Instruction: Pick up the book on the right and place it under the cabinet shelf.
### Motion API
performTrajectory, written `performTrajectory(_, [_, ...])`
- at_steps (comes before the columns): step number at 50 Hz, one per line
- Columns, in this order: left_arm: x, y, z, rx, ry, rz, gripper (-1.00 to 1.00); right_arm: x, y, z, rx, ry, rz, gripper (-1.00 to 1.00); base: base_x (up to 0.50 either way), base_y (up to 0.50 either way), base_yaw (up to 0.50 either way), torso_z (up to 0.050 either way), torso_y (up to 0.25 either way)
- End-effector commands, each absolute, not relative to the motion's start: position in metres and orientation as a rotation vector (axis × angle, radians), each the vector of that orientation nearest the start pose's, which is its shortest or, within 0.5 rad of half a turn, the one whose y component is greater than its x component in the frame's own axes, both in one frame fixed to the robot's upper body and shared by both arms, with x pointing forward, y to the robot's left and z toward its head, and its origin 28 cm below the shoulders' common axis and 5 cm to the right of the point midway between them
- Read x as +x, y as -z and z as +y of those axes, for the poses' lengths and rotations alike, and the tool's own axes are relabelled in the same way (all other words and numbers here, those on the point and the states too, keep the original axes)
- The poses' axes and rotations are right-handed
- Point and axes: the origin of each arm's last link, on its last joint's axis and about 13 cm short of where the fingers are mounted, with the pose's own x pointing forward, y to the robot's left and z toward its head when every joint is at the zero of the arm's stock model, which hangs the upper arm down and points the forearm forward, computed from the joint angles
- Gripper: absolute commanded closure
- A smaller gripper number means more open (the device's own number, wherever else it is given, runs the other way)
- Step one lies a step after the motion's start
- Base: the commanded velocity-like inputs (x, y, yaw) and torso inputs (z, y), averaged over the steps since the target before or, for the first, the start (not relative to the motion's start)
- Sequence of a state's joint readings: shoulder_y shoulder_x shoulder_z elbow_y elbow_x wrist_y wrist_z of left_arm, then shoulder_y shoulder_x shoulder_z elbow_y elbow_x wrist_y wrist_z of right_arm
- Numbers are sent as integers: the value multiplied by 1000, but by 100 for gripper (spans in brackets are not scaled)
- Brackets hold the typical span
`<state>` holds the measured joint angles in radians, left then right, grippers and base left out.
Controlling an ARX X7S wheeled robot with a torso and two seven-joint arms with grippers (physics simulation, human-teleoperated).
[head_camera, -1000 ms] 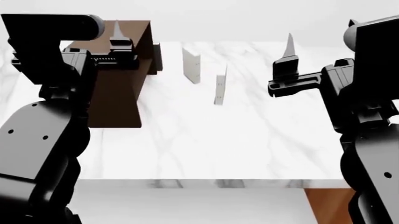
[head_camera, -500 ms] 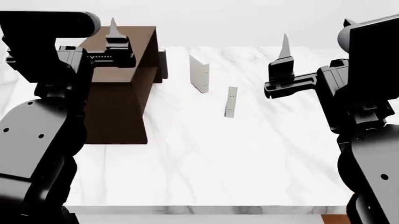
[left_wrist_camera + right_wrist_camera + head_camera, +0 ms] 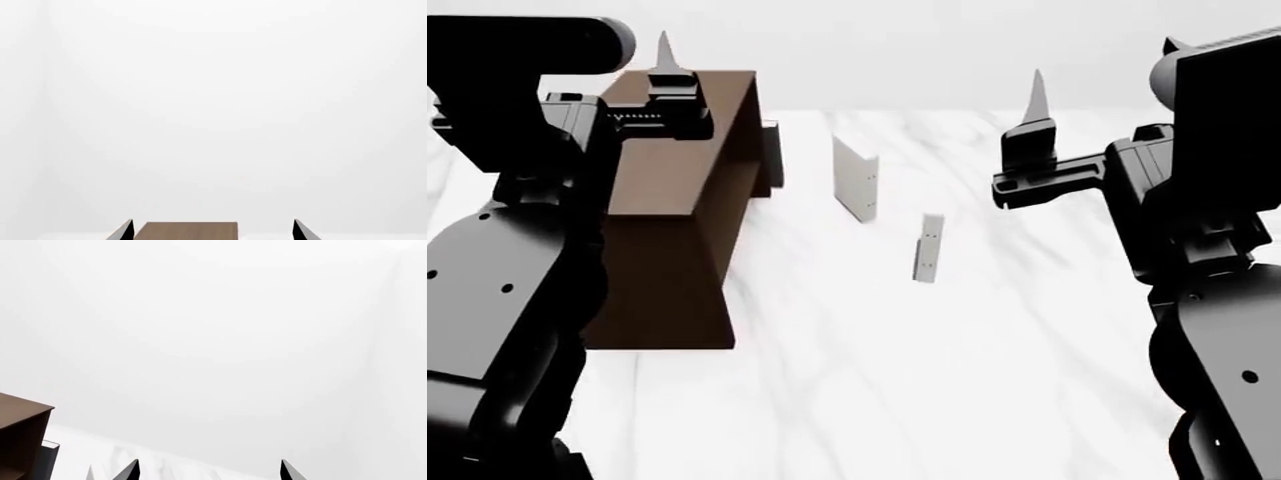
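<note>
The right tool (image 3: 1037, 110) is hanging released above the bench (image 3: 988, 380), its two tips (image 3: 130, 471) showing well apart in the right wrist view and gripping nothing. The left tool (image 3: 667, 60) is hovering short of the cabinet shelf (image 3: 681, 200), likewise released, tips spread with the brown top between them in the left wrist view. The book (image 3: 928, 248) is standing on edge on the bench, between the tools, long axis upright, its thin dotted spine facing the robot. A second pale book (image 3: 856, 179) is standing behind it, nearer the cabinet shelf.
</note>
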<state>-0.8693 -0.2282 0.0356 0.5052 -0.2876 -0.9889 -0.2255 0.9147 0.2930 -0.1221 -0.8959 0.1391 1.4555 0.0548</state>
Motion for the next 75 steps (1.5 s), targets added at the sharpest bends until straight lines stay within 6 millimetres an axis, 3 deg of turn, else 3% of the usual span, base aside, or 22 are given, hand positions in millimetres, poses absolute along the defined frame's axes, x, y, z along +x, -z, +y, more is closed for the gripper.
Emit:
performTrajectory(1, [285,-275,231,50,-75,-368,-100,230,-284,-122,-301,20,-323,-100,234,125,0,0,0])
performTrajectory(39, [285,-274,231,53,-71,-366,-100,231,-283,-123,-291,25,-325,-100,266,196,0,0,1])
performTrajectory(64, [284,-276,230,58,-67,-370,-100,230,-283,-124,-281,46,-325,-100,236,30,0,0,1])
performTrajectory(73, [282,-279,231,57,-73,-376,-100,234,-296,-128,-211,53,-252,-100,0,0,0,0,0])
performTrajectory(75, [281,-280,232,57,-76,-378,-100,236,-305,-137,-190,160,-231,-100,0,0,0,0,0])
